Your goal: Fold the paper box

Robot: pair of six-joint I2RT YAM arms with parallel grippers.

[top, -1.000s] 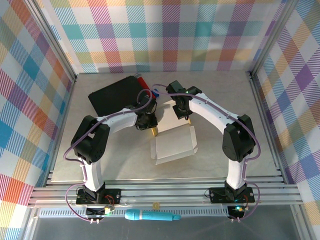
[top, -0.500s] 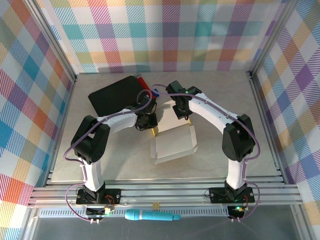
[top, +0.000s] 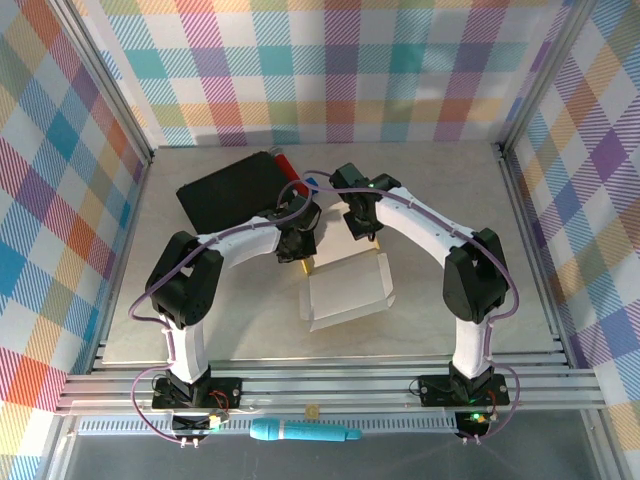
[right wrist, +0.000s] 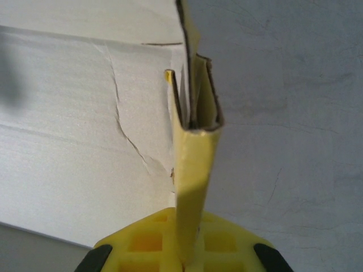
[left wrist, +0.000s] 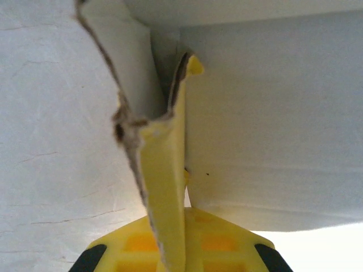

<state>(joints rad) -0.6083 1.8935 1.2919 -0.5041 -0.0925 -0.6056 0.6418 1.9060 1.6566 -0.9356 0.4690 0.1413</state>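
Your left arm climbs from its base at the near edge, elbows out to the left, then reaches in toward the middle of the table (top: 450,180); your left gripper (top: 301,252) points down at the left side of the paper box (top: 345,290). Your right arm mirrors it, elbow out to the right and forearm swept back and inward; your right gripper (top: 365,225) comes down on the box's right side, near the left one but apart from it.

From the left wrist, your jaws are pinched narrow on a ragged flap (left wrist: 167,192); it stands on edge, yellow outside, with a torn upper edge; the box's pale panel spreads to its right and the bare table lies to its left. From the right wrist, your jaws are likewise closed tight on a doubled flap (right wrist: 193,170), folded over itself and upright; the pale panel, cracked along a crease, lies to its left and the table to its right.

The box sits at mid-table, pale inner face up, its near side walls partly raised. The black case (top: 235,190) lies flat at the far left, just behind your left forearm; what it holds you cannot tell. A small red item (top: 283,160) rests against its far corner.
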